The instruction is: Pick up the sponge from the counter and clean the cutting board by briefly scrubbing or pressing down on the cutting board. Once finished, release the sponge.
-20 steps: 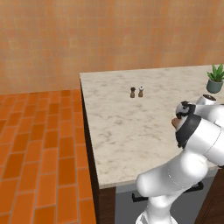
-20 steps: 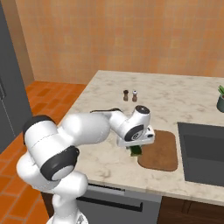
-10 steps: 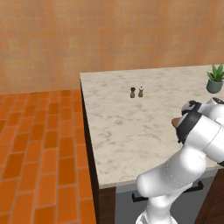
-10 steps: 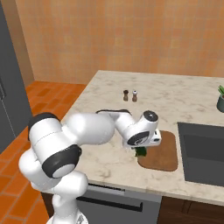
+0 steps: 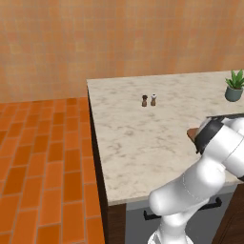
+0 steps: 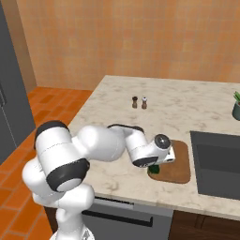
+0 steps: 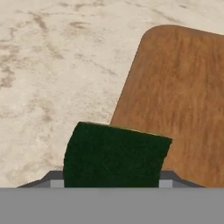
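Gripper [image 6: 154, 167] low over the near left corner of the board [image 6: 178, 164], arm bent across the counter [image 6: 112, 117] from the left; sponge [image 6: 153, 169] sits between the fingers, dark green face toward the hand camera, so jaws closed onto the sponge as far as the hand view shows, finger tips mostly hidden behind it. In the hand view the sponge [image 7: 114, 155] straddles the board's edge, part over the board [image 7: 183, 96], part over bare counter [image 7: 52, 65]; cannot tell if it touches the wood or hangs just above. Board lies flat on the counter, just left of the dark sink [image 6: 218, 159], near the counter's front edge. Two small shakers [image 6: 139, 102], one dark, one light-topped, stand side by side well behind the board toward the middle of the counter; same pair in the left base view [image 5: 148, 100]. Potted plant [image 5: 234, 86] at the far right of the counter, behind the sink. In the left base view only a sliver of board [image 5: 192, 134] shows past the arm's dark joint. Orange tile floor [image 5: 43, 157] left of the counter, brick-tone wall behind
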Available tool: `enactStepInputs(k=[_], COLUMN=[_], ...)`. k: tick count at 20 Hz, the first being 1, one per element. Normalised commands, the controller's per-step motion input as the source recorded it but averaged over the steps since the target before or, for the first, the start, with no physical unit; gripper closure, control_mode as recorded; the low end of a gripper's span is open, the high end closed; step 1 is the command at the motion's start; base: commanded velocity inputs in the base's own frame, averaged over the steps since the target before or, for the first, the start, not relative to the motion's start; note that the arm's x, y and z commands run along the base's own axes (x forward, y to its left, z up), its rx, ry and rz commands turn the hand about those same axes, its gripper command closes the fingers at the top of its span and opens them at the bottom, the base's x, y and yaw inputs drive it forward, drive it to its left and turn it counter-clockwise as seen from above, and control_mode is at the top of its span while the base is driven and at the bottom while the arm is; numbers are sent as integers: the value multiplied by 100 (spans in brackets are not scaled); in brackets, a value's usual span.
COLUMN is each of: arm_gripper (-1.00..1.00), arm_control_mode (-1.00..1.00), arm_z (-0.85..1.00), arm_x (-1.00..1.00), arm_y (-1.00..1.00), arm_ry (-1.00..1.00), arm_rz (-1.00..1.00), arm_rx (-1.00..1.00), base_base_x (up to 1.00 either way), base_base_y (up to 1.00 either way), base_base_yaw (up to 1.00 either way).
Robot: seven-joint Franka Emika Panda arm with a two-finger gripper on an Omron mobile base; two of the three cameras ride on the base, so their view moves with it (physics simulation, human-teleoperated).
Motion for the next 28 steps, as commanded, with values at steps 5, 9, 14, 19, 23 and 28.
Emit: enactStepInputs(k=[5, 9, 14, 19, 23, 28], arm_gripper=[100, 100, 100, 100, 100, 100], arm_control_mode=[-100, -100, -100, -100, -100, -100], arm_z=[0, -5, -22, -21, -6, -16], arm_x=[12, 24, 8, 12, 34, 54], arm_y=[-25, -11, -7, 0, 0, 1], arm_ry=[0, 0, -4, -9, -8, -4], arm_rz=[-3, -2, 0, 0, 0, 0], arm_rx=[0, 0, 0, 0, 0, 0], base_base_x=[0, 0, 0, 0, 0, 0], base_base_y=[0, 0, 0, 0, 0, 0], base_base_yaw=[0, 0, 0, 0, 0, 0])
